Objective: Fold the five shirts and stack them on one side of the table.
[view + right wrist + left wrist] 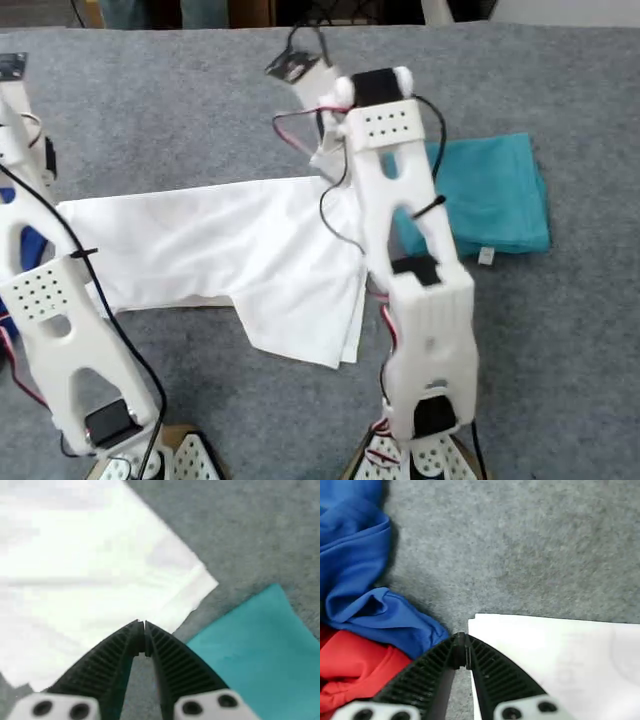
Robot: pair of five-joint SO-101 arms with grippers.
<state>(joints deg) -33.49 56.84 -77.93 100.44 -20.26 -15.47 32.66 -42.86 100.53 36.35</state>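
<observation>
White shirt [230,250] lies spread; teal shirt [490,195] folded beside it.

White shirt [230,250] right edge hidden under the right arm [430,320], teal shirt [495,195] partly covered by the same arm, blue shirt [355,565] and red shirt [350,675] cut off at the frame edge, faint print on the white shirt too blurred to make out

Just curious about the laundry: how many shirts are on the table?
4: a white shirt spread mid-table, a folded teal shirt beside it, a blue shirt and red shirt crumpled together at its other end. More may be hidden.
</observation>
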